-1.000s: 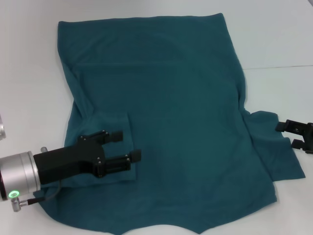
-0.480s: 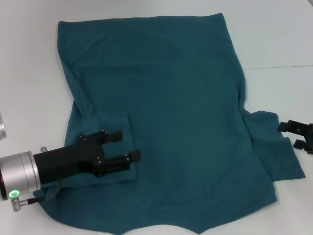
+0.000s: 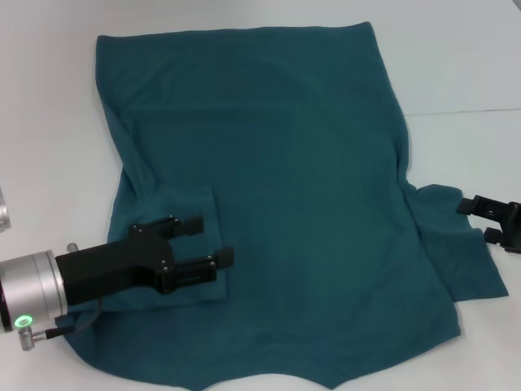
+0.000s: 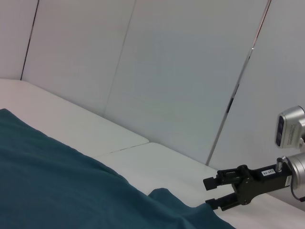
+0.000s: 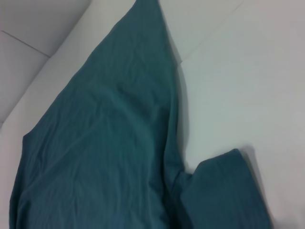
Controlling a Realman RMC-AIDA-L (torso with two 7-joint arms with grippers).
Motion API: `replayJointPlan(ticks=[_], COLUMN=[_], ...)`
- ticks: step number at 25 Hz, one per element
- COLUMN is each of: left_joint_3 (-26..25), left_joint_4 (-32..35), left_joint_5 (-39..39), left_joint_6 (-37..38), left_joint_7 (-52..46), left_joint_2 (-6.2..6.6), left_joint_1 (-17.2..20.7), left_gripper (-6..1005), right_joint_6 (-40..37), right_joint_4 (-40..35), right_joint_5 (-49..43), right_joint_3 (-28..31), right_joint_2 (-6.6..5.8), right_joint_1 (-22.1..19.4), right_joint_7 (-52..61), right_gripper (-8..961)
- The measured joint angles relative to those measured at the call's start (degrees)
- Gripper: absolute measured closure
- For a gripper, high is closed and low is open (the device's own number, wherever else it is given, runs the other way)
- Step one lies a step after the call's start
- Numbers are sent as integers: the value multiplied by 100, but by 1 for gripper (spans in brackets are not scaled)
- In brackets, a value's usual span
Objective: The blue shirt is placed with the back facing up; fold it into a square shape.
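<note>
- Since the blue shirt (image 3: 269,187) lies spread flat on the white bench (image 3: 456,65) with its plain side up and no lettering showing, I judge the fold barely started: only the left sleeve is turned in onto the body, the rest is one open layer.
- Compared with a second ago, the cloth itself has not shifted; hem at the far side, collar edge nearest me, same wrinkles down the right flank.
- Left end effector (image 3: 210,241) sits over the folded-in left sleeve, fingers moderately spread, nothing between them. I see no change in its pose across the last second, so I read it as having let the sleeve go and pausing.
- Right end effector (image 3: 482,220): the only thing that moved. It drifted slightly outward half a second ago and has now come back in, fingertips just beside the outer edge of the right sleeve (image 3: 456,244), which is spread out on the bench. Fingers are parted, holding nothing.
- Left wrist view confirms it: right end effector (image 4: 215,193) is low over the bench, close to the cloth edge, fingers apart.
- Right wrist view shows the right sleeve (image 5: 224,191) lying flat, ungripped.
- Meaning: I take this as the approach to pinch the right sleeve and fold it inward to match the left. Risk is catching one layer only or dragging the body.
</note>
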Motion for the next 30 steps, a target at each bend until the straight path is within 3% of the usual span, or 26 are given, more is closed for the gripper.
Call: replayJointPlan(ticks=[18,30], left_joint_3=[0,-17], left_joint_4=[0,0], left_joint_5=[0,0], left_joint_6=[0,-8], left_joint_7=[52,53], left_joint_2=[-3,-1], left_joint_1=[0,0], left_gripper=[138,139], right_joint_6=[43,72], right_joint_4=[103,639], right_joint_5=[9,617], right_joint_3=[0,-1], right_joint_2=[1,-61], right_joint_1=[12,25], right_joint_7=[-55,-425], right_gripper=[37,177])
